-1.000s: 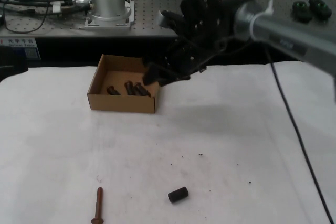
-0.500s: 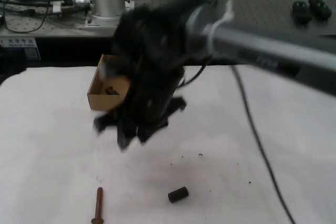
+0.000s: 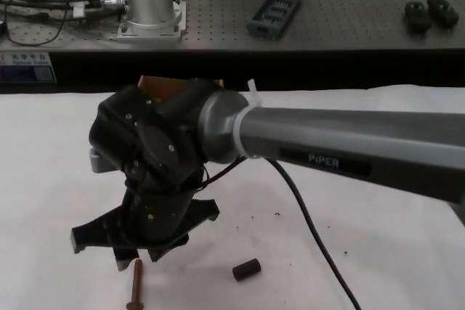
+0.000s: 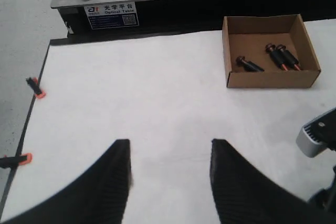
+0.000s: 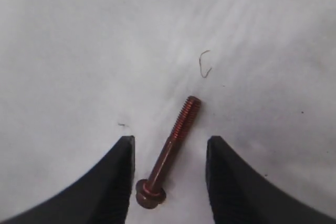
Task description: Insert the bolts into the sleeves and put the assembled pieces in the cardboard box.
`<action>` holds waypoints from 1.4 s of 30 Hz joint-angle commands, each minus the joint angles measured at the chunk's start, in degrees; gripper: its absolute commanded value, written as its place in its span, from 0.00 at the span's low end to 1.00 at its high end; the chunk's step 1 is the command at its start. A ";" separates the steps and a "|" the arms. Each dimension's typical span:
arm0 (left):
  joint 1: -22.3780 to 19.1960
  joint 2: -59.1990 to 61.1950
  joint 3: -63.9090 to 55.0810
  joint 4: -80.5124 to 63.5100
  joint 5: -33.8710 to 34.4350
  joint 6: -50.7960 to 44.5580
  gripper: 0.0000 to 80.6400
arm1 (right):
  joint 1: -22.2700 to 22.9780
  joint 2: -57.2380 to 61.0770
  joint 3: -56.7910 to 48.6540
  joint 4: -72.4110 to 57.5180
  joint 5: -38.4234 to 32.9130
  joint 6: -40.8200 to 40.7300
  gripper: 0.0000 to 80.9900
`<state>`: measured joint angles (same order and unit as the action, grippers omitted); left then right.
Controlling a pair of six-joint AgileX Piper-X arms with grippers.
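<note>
One copper-coloured bolt [image 5: 170, 150] lies flat on the white surface [image 3: 378, 252], near its front edge as seen from the high view, with the head toward the front and the threaded end pointing away. The bolt is framed by the right gripper [image 5: 169, 139], whose fingers are spread wide. In the right wrist view the head and lower shank sit in the gap between the two fingers, clear of both, while the threaded end reaches out past the fingertips. Nothing is pinched. In the high view this gripper is seen pointing downward just above the bolt's far end, carried by the arm that crosses in from the right. A short dark sleeve [image 3: 246, 269] lies on its side on the surface to the right of the bolt, apart from it and outside the gripper. Farther back, the cardboard box [image 4: 273, 80] stands on the surface, largely hidden behind the right arm's wrist in the high view. Three assembled pieces [image 4: 278, 56] are seen lying on its floor in the left wrist view. The left gripper [image 4: 169, 144] is held over bare surface, well apart from the box, its fingers spread with nothing between them.
</note>
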<state>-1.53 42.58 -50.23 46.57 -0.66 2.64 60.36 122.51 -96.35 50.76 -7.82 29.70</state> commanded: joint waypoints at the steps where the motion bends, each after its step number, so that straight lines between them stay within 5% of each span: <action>1: -0.25 -1.53 -0.32 4.79 -0.79 -2.64 0.43 | 0.48 -0.55 1.37 -1.73 1.97 5.74 0.41; 21: -0.25 -9.96 -0.32 10.71 1.37 -7.48 0.43 | 3.13 -0.42 7.52 -9.50 1.54 13.17 0.34; 31: -0.25 -9.94 5.20 7.31 10.46 -10.51 0.43 | 3.13 0.00 7.52 -10.20 0.40 14.88 0.33; 42: -0.25 -9.94 5.62 7.31 10.46 -10.40 0.43 | 4.25 3.92 7.52 -7.57 -1.82 13.80 0.09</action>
<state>-1.53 33.05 -44.50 55.08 9.63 -7.49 64.01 124.19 -89.37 42.23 -8.35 43.99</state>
